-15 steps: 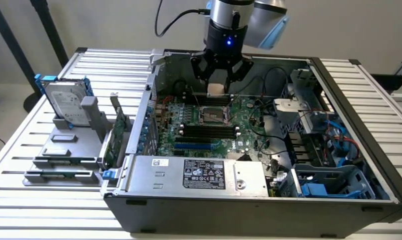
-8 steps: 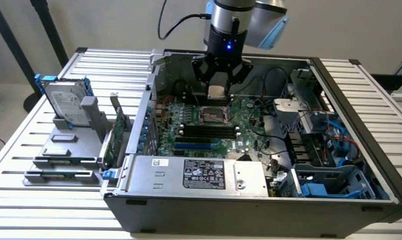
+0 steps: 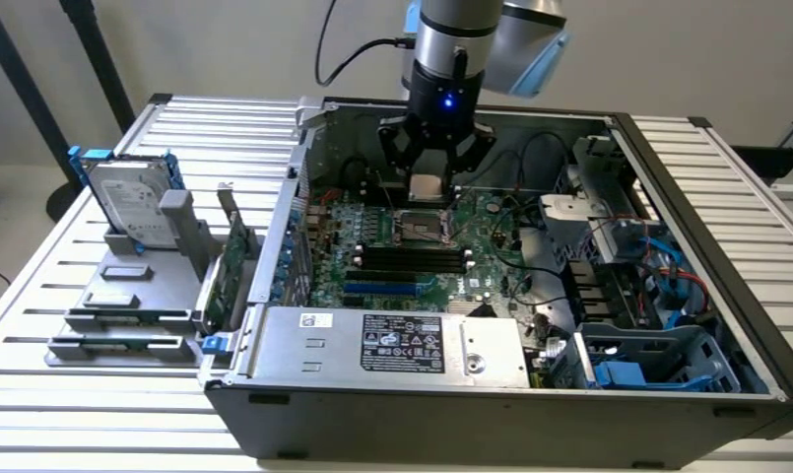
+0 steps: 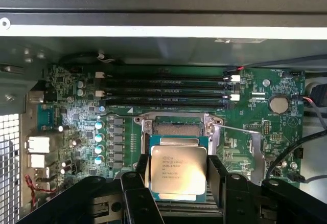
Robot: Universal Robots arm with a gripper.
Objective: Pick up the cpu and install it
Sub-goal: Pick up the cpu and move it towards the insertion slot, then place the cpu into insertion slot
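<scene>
Pickup done: my claw pinches the cpu by its sides above the open socket; seating not yet done.

One pincer is gripping one cpu. One case is sitting on the tabletop, holding one motherboard with one socket, four memory slots and one coin cell, plus one power supply. Beside the case, one hard drive and one green card are standing in one grey rack.
</scene>
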